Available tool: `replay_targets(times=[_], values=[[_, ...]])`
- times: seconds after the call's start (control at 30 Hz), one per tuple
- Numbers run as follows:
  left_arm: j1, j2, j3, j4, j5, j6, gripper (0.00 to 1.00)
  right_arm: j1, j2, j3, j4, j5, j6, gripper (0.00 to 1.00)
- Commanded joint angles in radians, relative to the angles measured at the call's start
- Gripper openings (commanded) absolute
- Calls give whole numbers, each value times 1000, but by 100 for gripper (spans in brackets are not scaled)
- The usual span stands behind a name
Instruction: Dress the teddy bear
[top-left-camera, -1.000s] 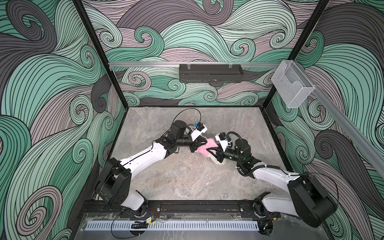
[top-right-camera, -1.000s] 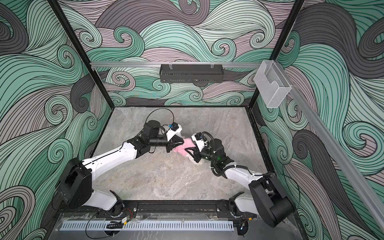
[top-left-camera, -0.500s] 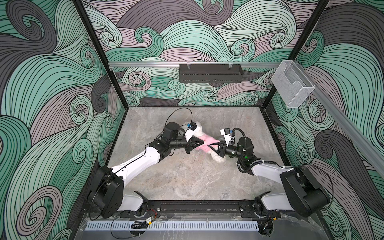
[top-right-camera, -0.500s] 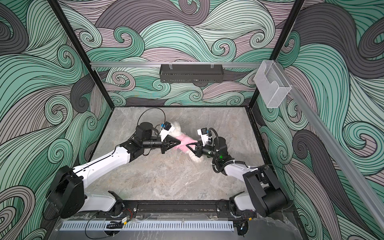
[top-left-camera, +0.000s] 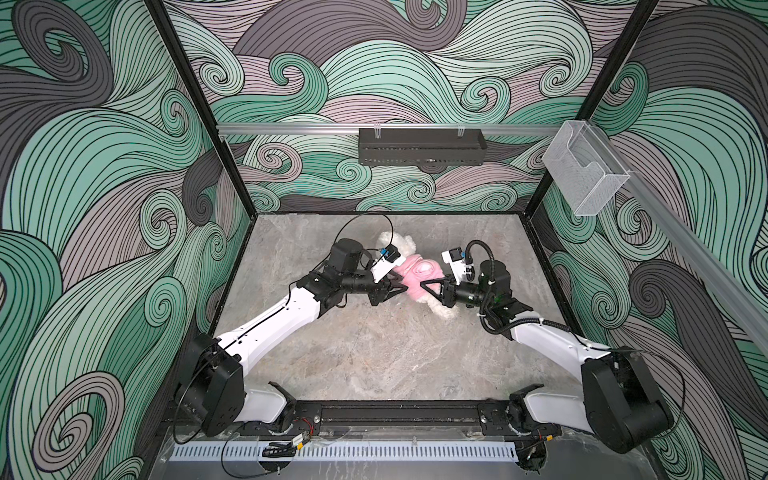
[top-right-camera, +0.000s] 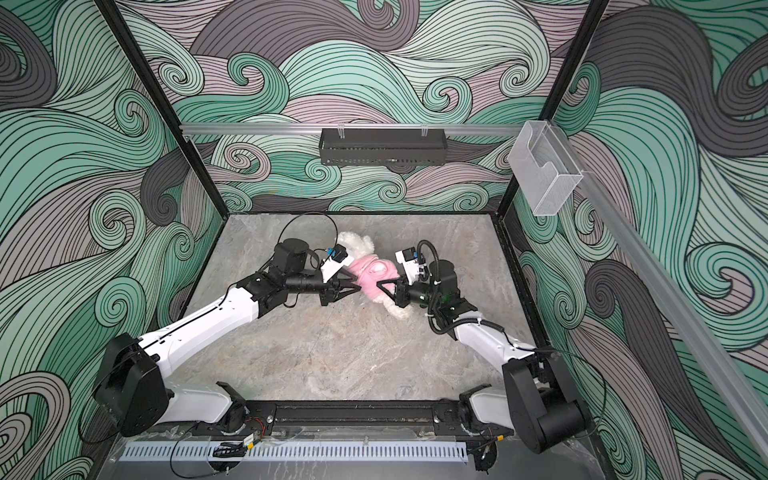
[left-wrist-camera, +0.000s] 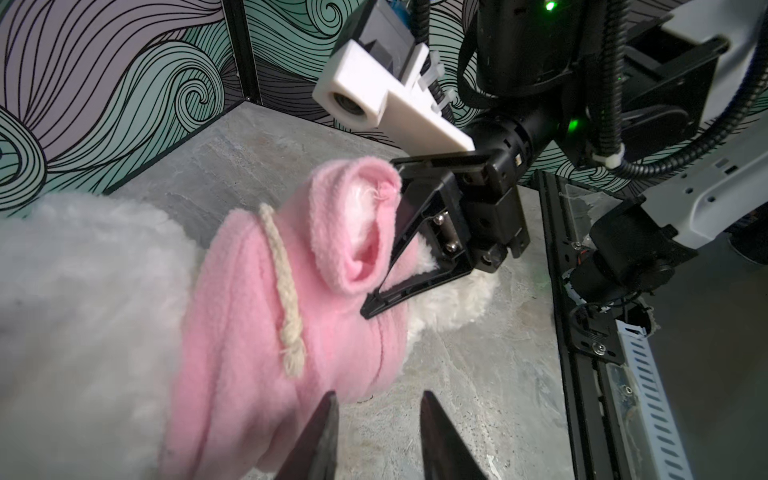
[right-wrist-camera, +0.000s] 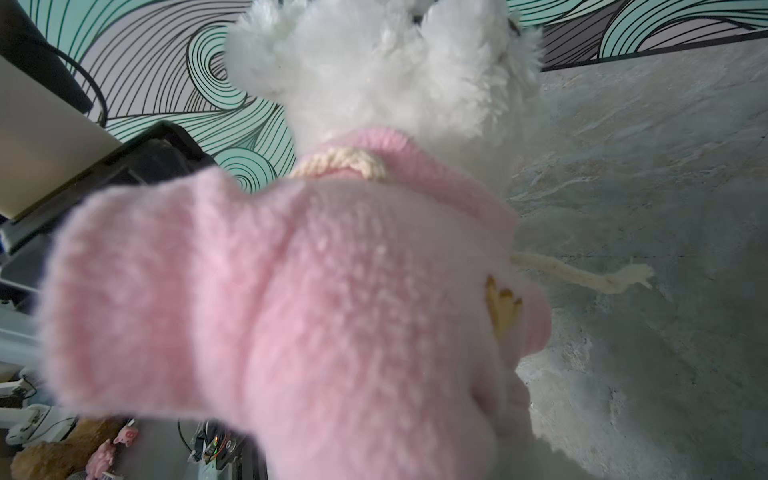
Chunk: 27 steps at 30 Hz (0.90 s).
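The white fluffy teddy bear (top-left-camera: 395, 243) (top-right-camera: 355, 243) is held up above mid-table, head toward the back wall, legs toward the right arm. It wears a pink shirt (top-left-camera: 415, 272) (top-right-camera: 372, 270) (left-wrist-camera: 249, 311) with a cream drawstring (left-wrist-camera: 286, 291). My left gripper (top-left-camera: 404, 288) (left-wrist-camera: 379, 401) is open beside the shirt's hem, with only bare table between its fingers. My right gripper (top-left-camera: 423, 284) (left-wrist-camera: 368, 309) is shut on the pink shirt at the sleeve. In the right wrist view the shirt (right-wrist-camera: 291, 291) hides the jaws, and the bear's head (right-wrist-camera: 374, 62) rises behind it.
A black tray (top-left-camera: 422, 145) hangs on the back wall. A white mesh holder (top-left-camera: 584, 174) sticks out from the right wall. A black rail (top-left-camera: 399, 415) runs along the table's front edge. Patterned walls close in three sides.
My left gripper has opened and let go of the pink shirt. My right gripper and the bear have shifted toward the back. The right gripper keeps its hold.
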Motion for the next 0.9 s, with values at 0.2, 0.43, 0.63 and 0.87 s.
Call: replay_targets(times=[0.2,0.43,0.63,0.87], values=[[-108,-7,144,-259,-107,406,19,72,3,60,-107,24,-168,0],[-141,56,244,-388,-251,579,16,96,27,83,-119,20,-178,0],[-140,90,269,-404,-325,603,16,102,28,88,-131,18,-191,0],[-133,119,373,-487,-304,578,20,108,36,94,-142,21,-203,0]])
